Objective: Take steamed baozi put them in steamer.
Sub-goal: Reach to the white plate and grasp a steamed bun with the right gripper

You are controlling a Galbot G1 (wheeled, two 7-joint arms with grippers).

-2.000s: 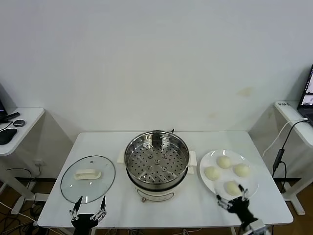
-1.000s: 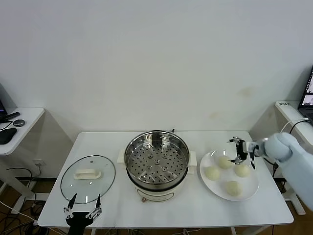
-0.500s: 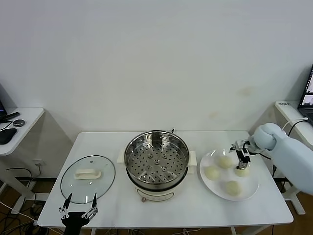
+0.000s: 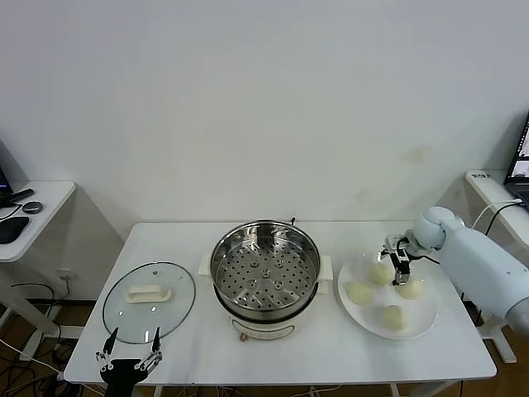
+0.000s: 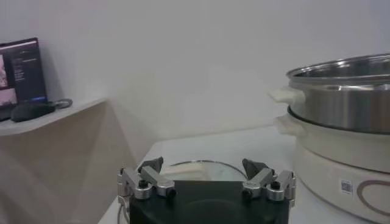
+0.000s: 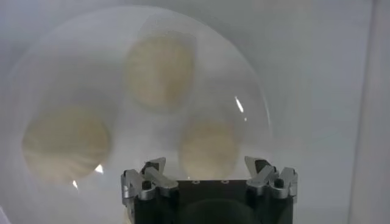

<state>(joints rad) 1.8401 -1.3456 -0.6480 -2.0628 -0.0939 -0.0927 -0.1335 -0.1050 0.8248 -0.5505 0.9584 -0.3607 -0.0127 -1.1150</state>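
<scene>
The steamer (image 4: pixel 264 277), a shiny steel pot with a perforated tray on a white base, stands mid-table and is empty. Four pale baozi lie on a white plate (image 4: pixel 423 314) to its right: far left (image 4: pixel 379 274), far right (image 4: pixel 410 288), near left (image 4: pixel 359 292), near (image 4: pixel 394 316). My right gripper (image 4: pixel 399 258) is open and empty, hovering just over the two far baozi. The right wrist view shows three baozi, one (image 6: pixel 208 146) straight beyond the open gripper (image 6: pixel 207 167). My left gripper (image 4: pixel 128 362) is open and empty at the table's front left edge.
A round glass lid (image 4: pixel 149 308) with a white handle lies flat left of the steamer, just beyond my left gripper (image 5: pixel 202 168); the steamer (image 5: pixel 347 91) also shows in the left wrist view. Side desks stand at both sides of the table.
My right arm came up from the table's front edge, swung over the plate and now hangs low over the far baozi. My left gripper shifted a little at the front edge.
</scene>
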